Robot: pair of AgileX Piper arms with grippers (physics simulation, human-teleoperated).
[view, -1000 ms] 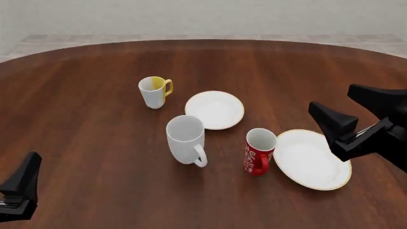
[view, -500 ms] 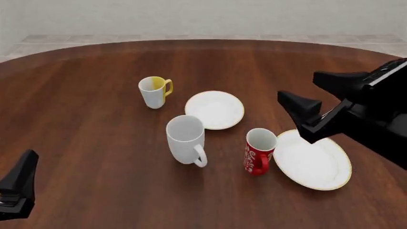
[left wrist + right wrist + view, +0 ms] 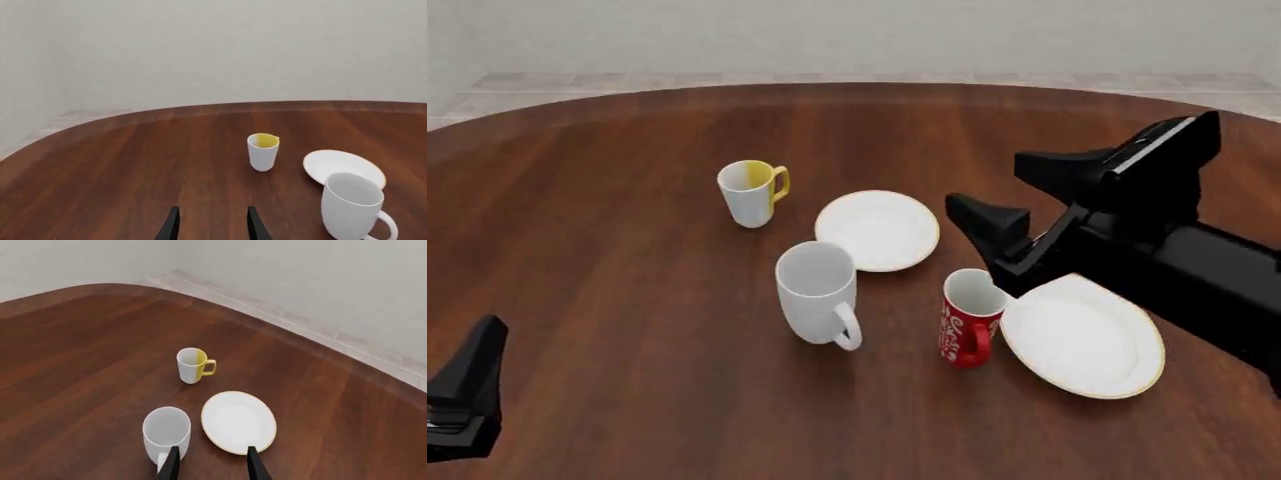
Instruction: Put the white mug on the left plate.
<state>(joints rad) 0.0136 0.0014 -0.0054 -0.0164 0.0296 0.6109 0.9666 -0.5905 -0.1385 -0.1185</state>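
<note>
**White mug upright on the worktop, both end effectors empty**

The tall plain white mug with a white loop handle point(image 3: 817, 293) stands upright on the dark brown wooden worktop point(image 3: 601, 260), its handle turned toward the camera side in the front view. It rests just beside the smaller round white plate with a thin gold rim point(image 3: 878, 229), on the near-left side of it, with a narrow strip of wood showing between them. The plate carries nothing.

Beyond the mug, to the left, stands a small white mug with a yellow handle and yellow interior point(image 3: 750, 193). To the right, a red mug with white lettering point(image 3: 970, 317) sits against the edge of a larger white gold-rimmed plate point(image 3: 1081, 336).

The right end effector point(image 3: 1004, 195) hangs above the worktop, over the area between the small plate and the red mug; its fingers are spread apart and hold nothing. In its wrist view both the white mug and the small plate lie beyond the fingertips.

The left end effector point(image 3: 211, 225) sits low at the near left edge of the worktop, well apart from all the crockery, fingers parted and empty.
</note>
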